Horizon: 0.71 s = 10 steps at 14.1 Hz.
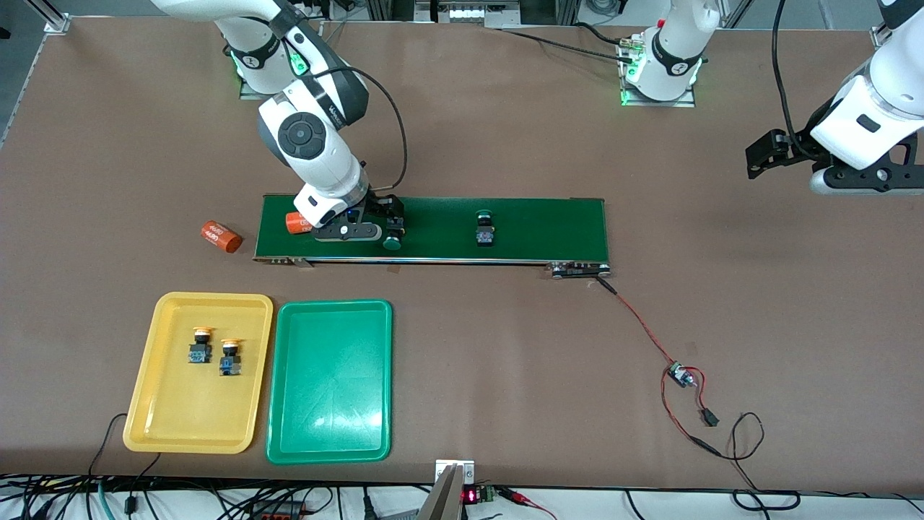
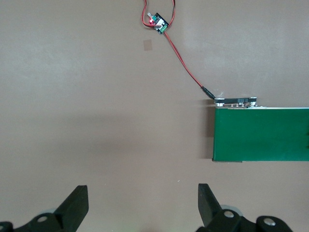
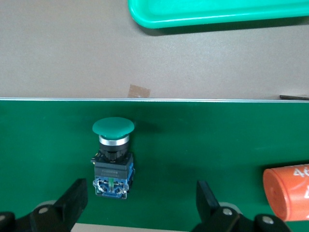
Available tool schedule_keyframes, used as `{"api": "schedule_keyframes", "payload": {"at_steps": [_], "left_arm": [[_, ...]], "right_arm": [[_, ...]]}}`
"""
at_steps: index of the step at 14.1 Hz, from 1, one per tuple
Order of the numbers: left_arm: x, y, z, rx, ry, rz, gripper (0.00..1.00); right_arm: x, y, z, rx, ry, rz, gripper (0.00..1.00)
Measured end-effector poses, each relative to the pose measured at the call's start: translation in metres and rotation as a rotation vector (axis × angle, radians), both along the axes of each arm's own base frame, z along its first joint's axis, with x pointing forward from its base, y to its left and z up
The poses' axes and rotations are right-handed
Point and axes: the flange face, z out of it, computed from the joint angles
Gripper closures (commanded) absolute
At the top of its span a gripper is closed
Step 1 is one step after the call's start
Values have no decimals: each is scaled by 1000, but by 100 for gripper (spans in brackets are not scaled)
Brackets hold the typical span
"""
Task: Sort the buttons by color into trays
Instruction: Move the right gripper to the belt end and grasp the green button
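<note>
A green-capped button [image 3: 113,159] lies on its side on the dark green belt [image 1: 548,227]. My right gripper [image 3: 140,205] hangs low over it and is open, with the button's blue base between the fingers, close to one of them. In the front view this gripper [image 1: 386,219] is just above the button's cap [image 1: 392,243]. A second green-capped button [image 1: 484,230] sits farther along the belt toward the left arm's end. Two yellow-capped buttons [image 1: 201,345] [image 1: 229,356] lie in the yellow tray [image 1: 188,412]. The green tray [image 1: 330,390] beside it holds nothing. My left gripper [image 1: 758,155] waits open over bare table.
One orange cylinder [image 1: 220,236] lies on the table off the belt's end. Another orange cylinder [image 3: 287,193] lies on the belt beside my right gripper. A red wire runs from the belt's motor end [image 2: 236,102] to a small circuit board [image 1: 678,374].
</note>
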Motion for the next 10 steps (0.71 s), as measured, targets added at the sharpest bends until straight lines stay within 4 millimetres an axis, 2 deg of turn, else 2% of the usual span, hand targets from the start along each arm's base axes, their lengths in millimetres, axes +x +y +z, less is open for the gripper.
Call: {"api": "schedule_keyframes", "payload": {"at_steps": [10], "left_arm": [[0,-2,0,0,2,-5,0]], "right_arm": [[0,-2,-18,-40,8,-30,0]]}}
